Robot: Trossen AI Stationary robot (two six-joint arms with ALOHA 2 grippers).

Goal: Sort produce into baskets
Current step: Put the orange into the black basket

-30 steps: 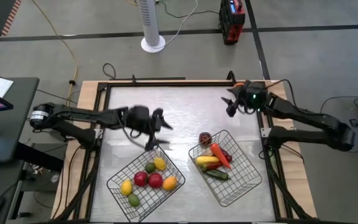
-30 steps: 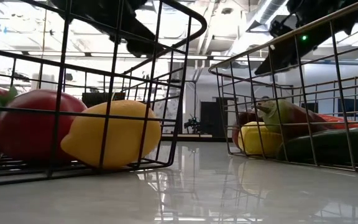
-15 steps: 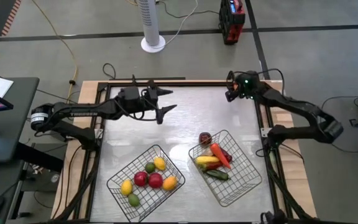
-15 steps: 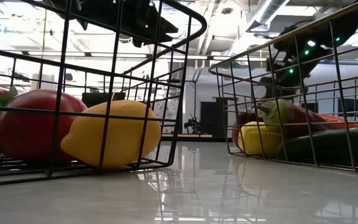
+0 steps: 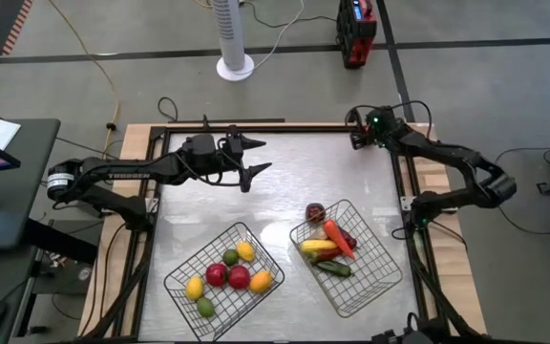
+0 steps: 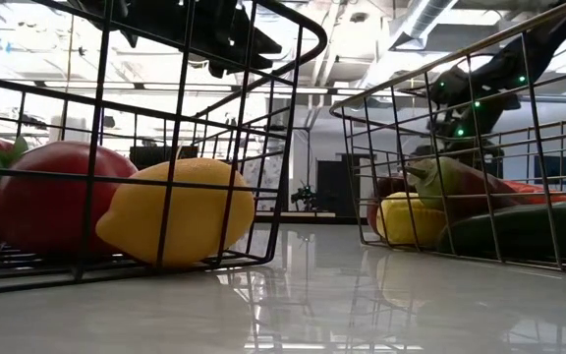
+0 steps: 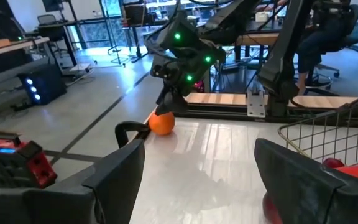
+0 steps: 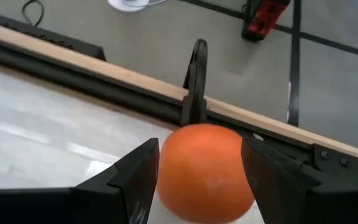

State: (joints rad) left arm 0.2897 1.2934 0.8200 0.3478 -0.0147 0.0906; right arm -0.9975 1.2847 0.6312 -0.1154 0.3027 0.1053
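A round orange fruit point(image 8: 204, 168) rests on the table at its far right corner; it also shows in the left wrist view point(image 7: 162, 123). My right gripper point(image 5: 358, 137) is open just above it, one finger on either side. My left gripper point(image 5: 251, 158) is open and empty over the far left part of the table. Two wire mesh baskets stand near the front. The left basket point(image 5: 184, 269) holds round red, yellow, orange and green pieces. The right basket point(image 5: 382, 272) holds a carrot, a corn, a cucumber and dark pieces. My right gripper has its two fingers point(image 8: 138, 177) on either side of the orange fruit, coming from above and slanting down. I cannot tell whether they touch it. The fruit sits on the table.
A dark frame rail and a wooden border point(image 8: 104, 68) run along the far edge right behind the orange fruit. Bare tabletop point(image 5: 304, 177) lies between the two arms and the baskets. A fan stand and a red box stand on the floor beyond the table.
My left gripper has gone from above the left basket toward the table's far edge and then kept still. My right gripper has gone toward the far right corner and down to the orange fruit.
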